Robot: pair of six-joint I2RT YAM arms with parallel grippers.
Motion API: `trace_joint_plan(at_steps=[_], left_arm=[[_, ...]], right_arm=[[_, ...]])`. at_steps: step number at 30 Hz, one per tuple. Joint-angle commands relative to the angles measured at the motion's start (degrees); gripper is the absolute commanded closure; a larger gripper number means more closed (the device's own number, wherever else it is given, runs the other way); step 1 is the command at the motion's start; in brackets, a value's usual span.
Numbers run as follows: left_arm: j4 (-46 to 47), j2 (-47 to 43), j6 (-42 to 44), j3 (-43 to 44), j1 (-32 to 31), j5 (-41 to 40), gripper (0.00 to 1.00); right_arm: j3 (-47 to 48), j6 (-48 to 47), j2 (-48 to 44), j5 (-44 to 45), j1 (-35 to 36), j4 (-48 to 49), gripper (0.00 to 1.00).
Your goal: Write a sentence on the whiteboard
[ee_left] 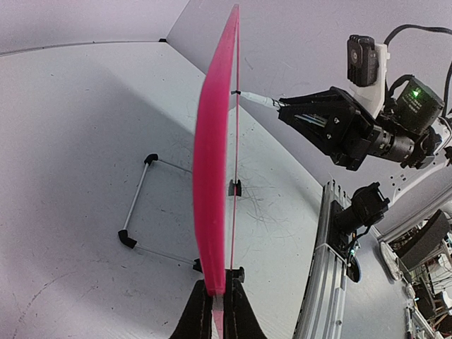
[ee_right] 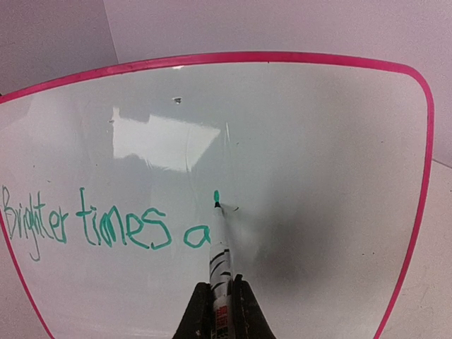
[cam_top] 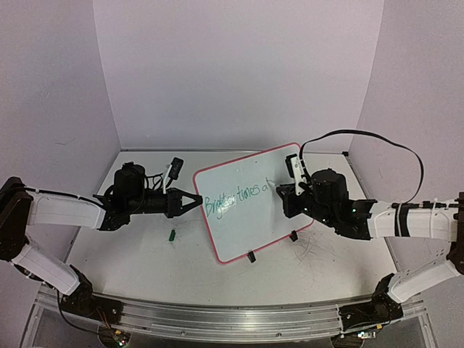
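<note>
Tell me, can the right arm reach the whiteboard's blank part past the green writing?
Probably yes. The right end effector holds a striped white marker, tip at the pink-framed white board, just past the green handwritten words; the bare surface beyond looks unobstructed. The left end effector clamps its edge.

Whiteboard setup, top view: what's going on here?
The left fingers are shut on the whiteboard at its side edge, steadying it upright. The right fingers grip a marker with its tip at the board face. The sentence reads "Brighter times a" in green, unfinished, with a green dot beside the tip.
</note>
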Motion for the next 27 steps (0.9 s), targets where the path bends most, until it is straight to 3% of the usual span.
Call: trace_joint_plan(at_steps=[1, 27], left_arm=[[-1.5, -0.4, 2.3, 1.6, 0.2, -1.5, 1.00], [-1.6, -0.4, 2.1, 1.7, 0.3, -1.2, 1.00]], right_arm=[[-1.3, 1.6, -1.9, -1.3, -0.2, -1.1, 1.00], [-0.2, 2.4, -0.3, 0.8, 0.1, 2.1, 1.00]])
